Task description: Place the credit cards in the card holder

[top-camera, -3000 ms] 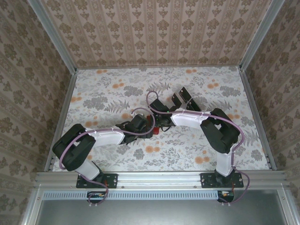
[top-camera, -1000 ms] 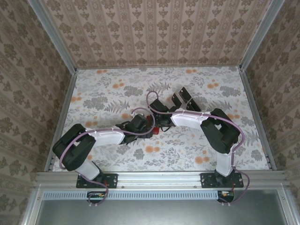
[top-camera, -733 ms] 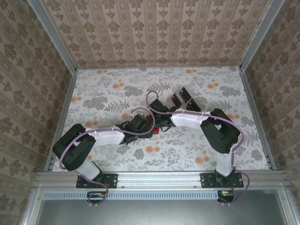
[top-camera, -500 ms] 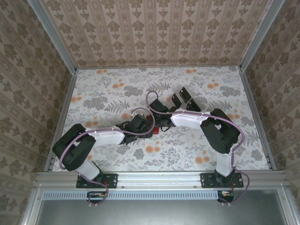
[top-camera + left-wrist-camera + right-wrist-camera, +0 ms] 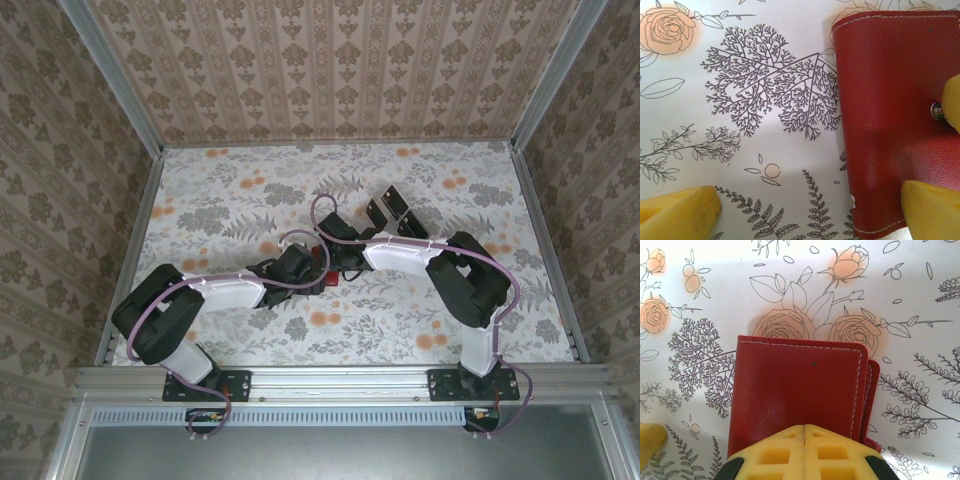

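Currently, right gripper is clenched, tips over the folded wallet; left gripper stands wide, one finger over its corner.

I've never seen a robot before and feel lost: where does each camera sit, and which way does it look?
Top: high behind the robot, looking down on the table; left arm and right arm show, bases nearest.
Left wrist: on the left arm, facing down at the wallet; open left gripper at the bottom edge.
Right wrist: facing down at the wallet; shut right gripper at the bottom.
Shared: both wrist views show the wallet.
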`<state>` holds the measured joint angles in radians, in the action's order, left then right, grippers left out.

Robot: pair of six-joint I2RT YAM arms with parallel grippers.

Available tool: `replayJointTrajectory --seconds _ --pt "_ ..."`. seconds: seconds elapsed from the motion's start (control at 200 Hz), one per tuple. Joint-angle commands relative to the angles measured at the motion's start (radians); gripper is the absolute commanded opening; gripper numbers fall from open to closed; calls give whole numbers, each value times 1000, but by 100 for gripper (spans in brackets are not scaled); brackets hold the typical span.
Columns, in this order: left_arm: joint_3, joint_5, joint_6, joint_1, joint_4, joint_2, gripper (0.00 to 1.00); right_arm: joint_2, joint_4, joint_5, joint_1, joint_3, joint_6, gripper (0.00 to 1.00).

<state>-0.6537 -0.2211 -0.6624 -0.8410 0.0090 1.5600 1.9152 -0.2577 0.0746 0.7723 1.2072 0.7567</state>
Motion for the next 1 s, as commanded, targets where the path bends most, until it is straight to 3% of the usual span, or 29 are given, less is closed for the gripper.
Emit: replayJointTrajectory --seconds 0.0,0.405,0.655,0.995 --pt "46 62 -36 11 33 36 96 120 27 -39 73 -47 35 0" --pt "139 39 -109 64 52 -244 96 136 -22 -10 73 -46 30 0" --pt "225 -37 -158 110 -5 -456 96 142 -47 2 72 -35 22 0" --pt "266 4 -170 196 -63 -442 96 183 -124 42 91 17 -11 0"
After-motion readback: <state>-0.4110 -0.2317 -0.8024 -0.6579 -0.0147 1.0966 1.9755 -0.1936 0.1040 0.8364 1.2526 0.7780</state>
